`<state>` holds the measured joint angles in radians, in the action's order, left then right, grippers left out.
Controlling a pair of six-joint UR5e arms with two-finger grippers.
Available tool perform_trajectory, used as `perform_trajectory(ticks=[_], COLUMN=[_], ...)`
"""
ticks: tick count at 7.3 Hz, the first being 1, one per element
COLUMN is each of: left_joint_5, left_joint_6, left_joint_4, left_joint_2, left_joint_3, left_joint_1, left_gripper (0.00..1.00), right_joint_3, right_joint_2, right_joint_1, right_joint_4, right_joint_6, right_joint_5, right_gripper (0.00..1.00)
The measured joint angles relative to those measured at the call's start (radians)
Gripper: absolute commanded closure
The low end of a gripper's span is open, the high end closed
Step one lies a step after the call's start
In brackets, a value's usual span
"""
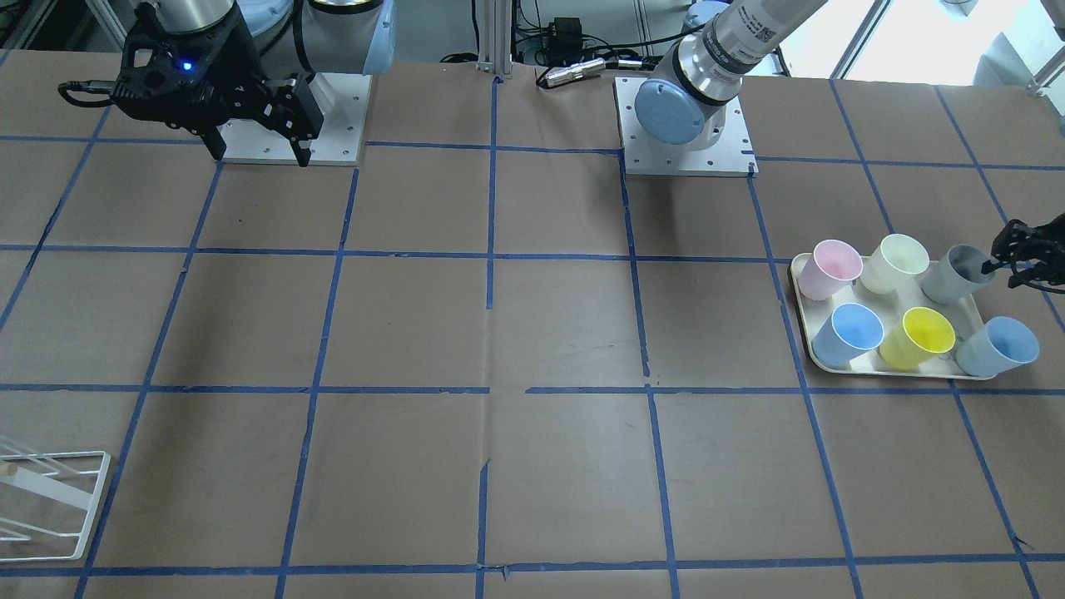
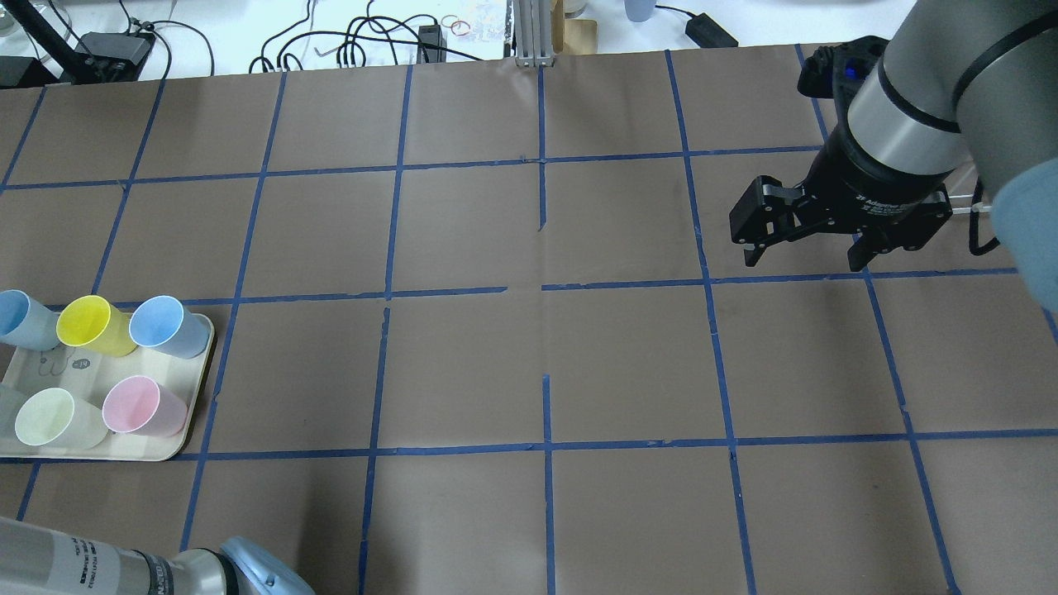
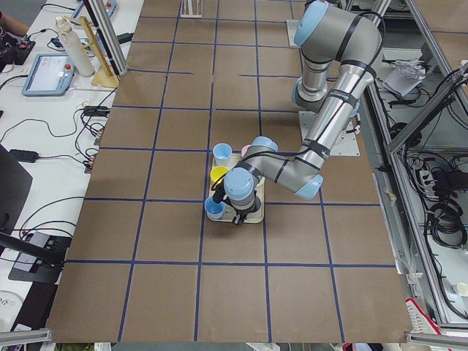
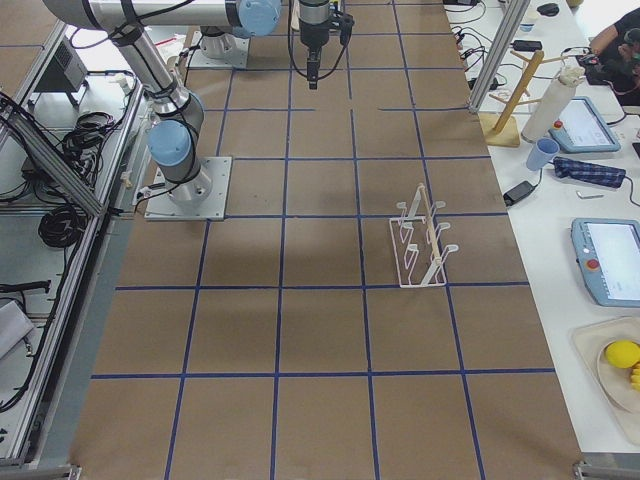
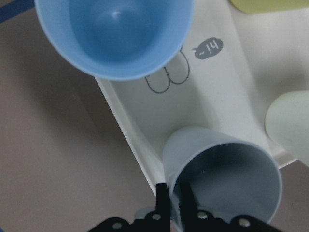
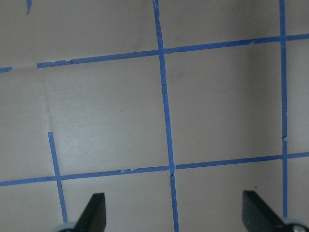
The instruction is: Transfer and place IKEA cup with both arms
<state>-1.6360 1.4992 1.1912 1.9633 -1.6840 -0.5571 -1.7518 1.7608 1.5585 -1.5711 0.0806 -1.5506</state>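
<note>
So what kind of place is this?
Probably a robot lab: two robot arms bolted to a blue-taped table, a touchscreen controller beside it, and the left pincer letting go of a grey cup.

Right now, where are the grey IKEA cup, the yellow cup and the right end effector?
grey IKEA cup (image 1: pixel 945 284), exterior front-facing view, on its outer wall.
yellow cup (image 1: pixel 928 330), exterior front-facing view, inside its open mouth.
right end effector (image 2: pixel 803 263), overhead exterior view, midway between its fingertips.
</note>
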Motion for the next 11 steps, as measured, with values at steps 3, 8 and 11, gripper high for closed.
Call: perform_trajectory(ticks=[3, 8, 11], left_joint_5=[0.086, 0.101, 0.098], left_joint_6=[-0.120, -0.972, -1.391], left_joint_4=[0.087, 0.523, 0.518], left_joint_2=[-0.081, -0.334, -0.420], left_joint_3=[0.089, 0.235, 0.220], left_joint_1=[-0.153, -0.675, -0.939], left_gripper=[0.07, 0.00, 0.00], right_joint_3=[0.000, 0.001, 0.000], right_joint_2=[0.000, 0.001, 0.000], right_joint_1=[0.000, -0.001, -0.002], right_joint_4=[-0.002, -0.006, -0.006], right_joint_6=[-0.005, -0.006, -0.007], right_joint_5=[0.001, 0.001, 0.001], right_gripper=[0.00, 0.00, 0.00])
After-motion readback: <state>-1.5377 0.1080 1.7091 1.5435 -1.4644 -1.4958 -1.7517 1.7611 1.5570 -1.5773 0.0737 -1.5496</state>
